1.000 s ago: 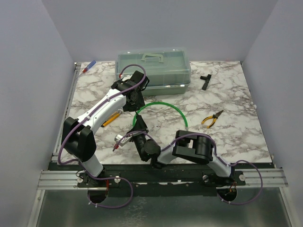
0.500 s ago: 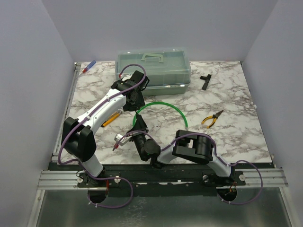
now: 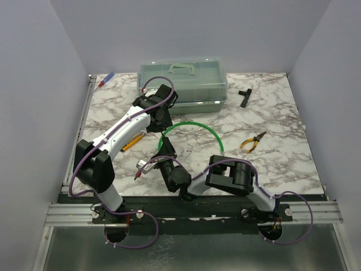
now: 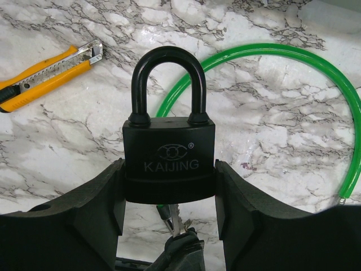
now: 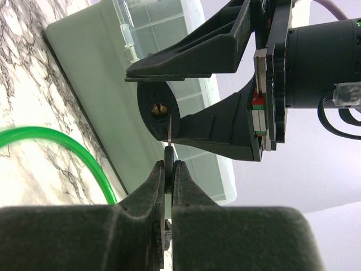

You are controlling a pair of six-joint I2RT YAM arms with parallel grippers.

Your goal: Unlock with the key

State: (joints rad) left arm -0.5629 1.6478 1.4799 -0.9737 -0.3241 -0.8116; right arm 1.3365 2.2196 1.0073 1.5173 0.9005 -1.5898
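Far-left corner of the table: a red-and-blue pen is lying by the edge. A yellow utility knife is lying left of centre.

The left gripper is clamping the black padlock by the sides of its body. Both shackle legs are sitting in the body (looks locked).

The right gripper is pinching the key by its round black head, fingers closed tight on it. The silver blade is pointing up at the keyhole in the padlock's underside. The tip is sitting right at the hole; can't tell if it's actually in. All of this is happening over the middle of the table, a little left of centre.

A green tube ring is lying on the table under and right of the padlock. A clear lidded plastic box is sitting at the far edge, centre. A black T-shaped tool is lying toward the far-right corner. Yellow-handled pliers are lying near the right edge, mid-depth.
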